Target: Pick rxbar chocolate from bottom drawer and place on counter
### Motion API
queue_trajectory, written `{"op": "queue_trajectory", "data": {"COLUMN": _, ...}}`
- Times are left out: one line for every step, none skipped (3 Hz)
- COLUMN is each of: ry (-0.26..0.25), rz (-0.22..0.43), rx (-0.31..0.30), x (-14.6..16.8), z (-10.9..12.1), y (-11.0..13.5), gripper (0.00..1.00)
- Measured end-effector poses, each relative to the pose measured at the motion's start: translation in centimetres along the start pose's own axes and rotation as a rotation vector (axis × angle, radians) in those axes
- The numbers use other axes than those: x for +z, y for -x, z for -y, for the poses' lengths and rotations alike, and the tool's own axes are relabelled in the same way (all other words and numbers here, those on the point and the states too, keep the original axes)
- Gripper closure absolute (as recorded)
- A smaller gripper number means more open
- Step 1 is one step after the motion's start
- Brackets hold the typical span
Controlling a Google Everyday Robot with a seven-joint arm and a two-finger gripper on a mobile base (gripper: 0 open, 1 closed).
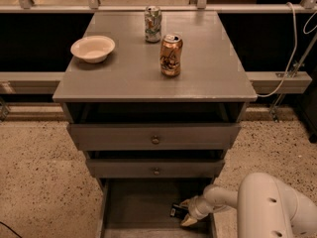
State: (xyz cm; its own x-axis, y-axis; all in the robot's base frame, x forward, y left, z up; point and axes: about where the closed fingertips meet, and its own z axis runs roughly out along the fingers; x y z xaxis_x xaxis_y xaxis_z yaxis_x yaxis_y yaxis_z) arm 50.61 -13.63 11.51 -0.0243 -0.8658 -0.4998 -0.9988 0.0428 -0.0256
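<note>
end effector low in the bottom drawer, at the rxbar

the desk [213, 78] is a smooth grey square top that overhangs the cabinet body a little on every side. on it stand a cream bowl [92, 48] near the far left corner, a pale printed can [153, 23] at the far edge about the middle, and a copper can [171, 54] just nearer and to the right of it. the three stand apart from one another. the near half and the right side of the top are bare.

below the top are two shallow drawers, the upper drawer [114, 137] and the second drawer [119, 168], each with a small round knob. under them the bottom drawer [133, 205] is pulled out toward the near side, its plain grey floor showing.

the rxbar chocolate [176, 211], small and black, lies on that floor near the right wall. the end effector [186, 212] is down inside the drawer right beside it, on the bar's right. i cannot tell whether it is clenched on the bar or released. the white arm [270, 207] reaches in from the near right, over the drawer's right wall.

speckled floor [39, 182] lies on both sides of the cabinet. a white cable [290, 58] hangs at the far right, beside a low grey ledge [282, 81].
</note>
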Motion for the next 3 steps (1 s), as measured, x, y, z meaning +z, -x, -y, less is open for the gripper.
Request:
{"op": "queue_trajectory", "data": {"ry": 0.010, "rz": -0.004, "rx": 0.002, "x": 0.27, "z": 0.14, "y": -0.30, "gripper": 0.49}}
{"op": "queue_trajectory", "data": {"ry": 0.012, "rz": -0.001, "rx": 0.001, "x": 0.20, "z": 0.24, "y": -0.23, "gripper": 0.66}}
{"op": "queue_trajectory", "data": {"ry": 0.011, "rz": 0.007, "rx": -0.004, "x": 0.09, "z": 0.20, "y": -0.06, "gripper": 0.97}}
